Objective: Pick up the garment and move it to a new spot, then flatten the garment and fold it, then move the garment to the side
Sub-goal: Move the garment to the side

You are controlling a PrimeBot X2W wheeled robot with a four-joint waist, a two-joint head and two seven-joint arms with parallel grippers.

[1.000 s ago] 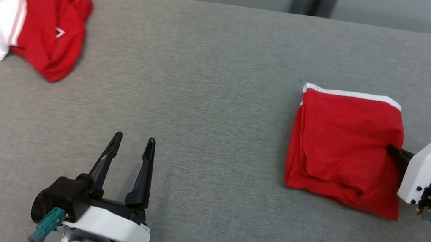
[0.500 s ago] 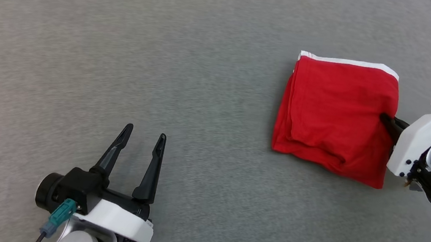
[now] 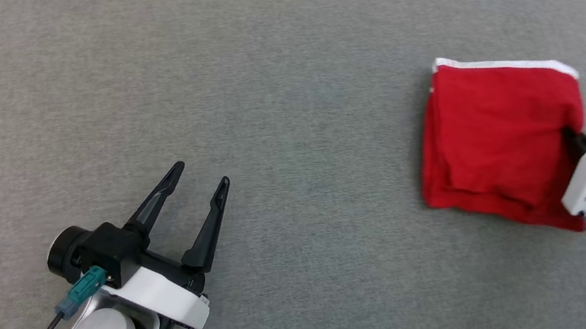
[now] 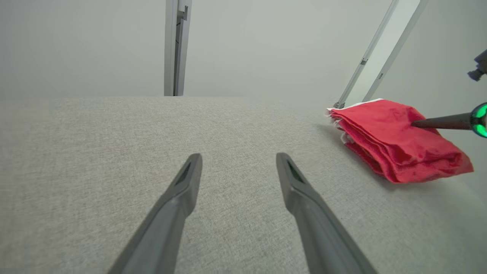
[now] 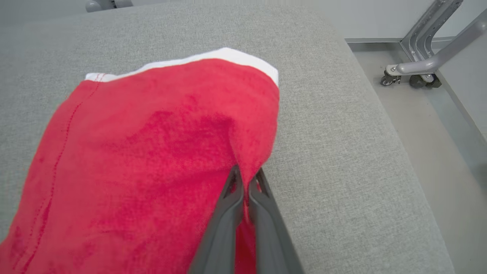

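**Item 1: garment** [image 3: 497, 137]. Red cloth with a white band running along its far edge, folded into a squarish stack of several layers. It is lying flat on the grey padded table [image 3: 279, 98], near the table's right end and close to its far right corner.

**Item 2: right gripper** [image 3: 571, 135]. It is reaching in over the table's right end. Its two dark fingers are pressing together, pinching a raised pucker of red cloth at the garment's right edge.

**Item 3: left gripper** [image 3: 202, 173]. It is hanging over the table's near side, left of the middle and well apart from the garment. Its fingers are standing wide, gripping nothing and pointing toward the table's far side.

**Item 4: wheeled metal frame** [image 5: 414, 68]. It is standing on the pale floor [image 5: 437, 160], beyond the table's right end.
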